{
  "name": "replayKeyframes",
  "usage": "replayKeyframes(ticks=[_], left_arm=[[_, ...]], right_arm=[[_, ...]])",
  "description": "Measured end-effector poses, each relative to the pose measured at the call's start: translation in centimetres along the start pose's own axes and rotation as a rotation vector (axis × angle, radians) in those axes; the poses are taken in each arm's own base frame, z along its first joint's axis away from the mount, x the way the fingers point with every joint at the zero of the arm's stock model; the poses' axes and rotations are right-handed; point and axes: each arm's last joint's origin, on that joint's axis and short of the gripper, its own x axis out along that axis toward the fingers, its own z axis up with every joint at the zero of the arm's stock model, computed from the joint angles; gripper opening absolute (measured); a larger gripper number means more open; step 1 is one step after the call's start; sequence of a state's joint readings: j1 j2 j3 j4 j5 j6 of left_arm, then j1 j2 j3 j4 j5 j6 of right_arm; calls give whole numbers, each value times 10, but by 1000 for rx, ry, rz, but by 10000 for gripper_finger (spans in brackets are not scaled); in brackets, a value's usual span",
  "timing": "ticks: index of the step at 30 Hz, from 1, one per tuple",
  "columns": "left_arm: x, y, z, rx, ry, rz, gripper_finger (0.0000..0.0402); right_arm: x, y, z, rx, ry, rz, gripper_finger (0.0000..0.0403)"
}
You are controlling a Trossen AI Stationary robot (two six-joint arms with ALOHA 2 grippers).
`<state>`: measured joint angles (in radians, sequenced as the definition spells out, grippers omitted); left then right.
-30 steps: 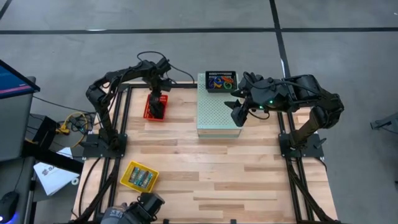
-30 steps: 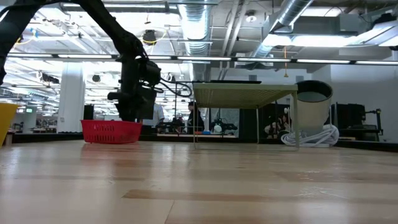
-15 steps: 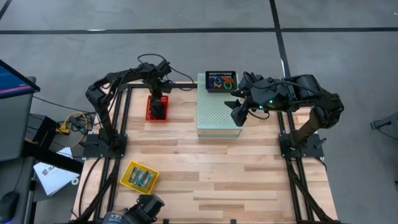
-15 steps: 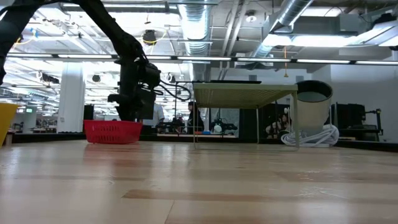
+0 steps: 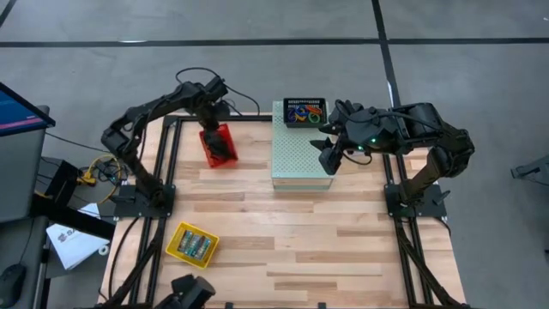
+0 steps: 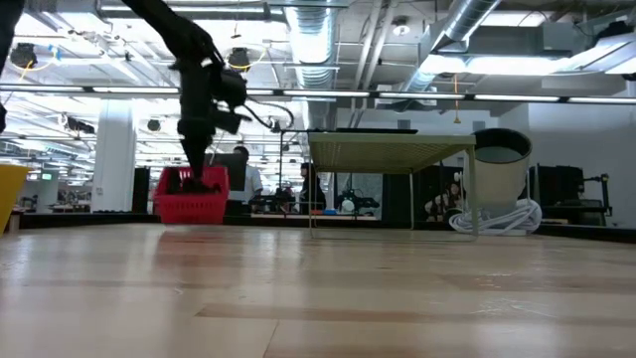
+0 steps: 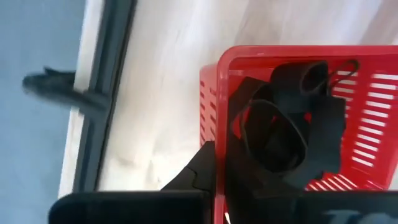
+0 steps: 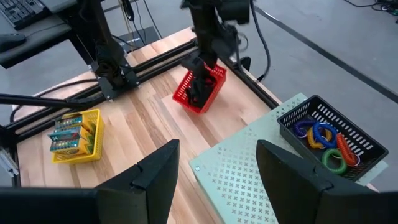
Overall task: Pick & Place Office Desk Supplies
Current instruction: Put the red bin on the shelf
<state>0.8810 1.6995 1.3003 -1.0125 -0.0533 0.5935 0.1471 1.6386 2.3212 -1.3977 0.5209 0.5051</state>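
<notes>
Left gripper (image 5: 220, 148) clamped on red basket (image 5: 217, 144) rim, basket tilted, lifted. Right gripper (image 8: 214, 168) spread open, idle. Next: carry, set down level.

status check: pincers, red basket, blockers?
Left pincer gripping red basket rim, basket lifted and tilted. Right pincer open, over green perforated box. No blockers seen.

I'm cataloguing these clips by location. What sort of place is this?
Probably a robotics lab or industrial workspace: exposed ceiling ducts run over an open hall, a wooden bench sits on a bare concrete floor, and loose cables lie beside it.
</notes>
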Motion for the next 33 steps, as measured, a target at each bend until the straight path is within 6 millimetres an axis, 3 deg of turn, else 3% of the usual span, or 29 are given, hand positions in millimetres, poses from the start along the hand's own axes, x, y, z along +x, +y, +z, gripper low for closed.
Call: replayKeyframes(ticks=[7,17,26,33], left_arm=[[-39,-14,-14,-205,-94,-67,3],[-68,-35,-17,-589,-213,-285,2],[-107,-72,-17,-886,-314,-436,1],[-126,-104,0,-1079,-408,-553,1]], right_arm=[[0,-1,-1,-17,14,-8,210],[0,-1,-2,-18,13,-6,210],[0,-1,-2,-35,18,-9,210],[0,-1,-2,-58,18,-9,210]])
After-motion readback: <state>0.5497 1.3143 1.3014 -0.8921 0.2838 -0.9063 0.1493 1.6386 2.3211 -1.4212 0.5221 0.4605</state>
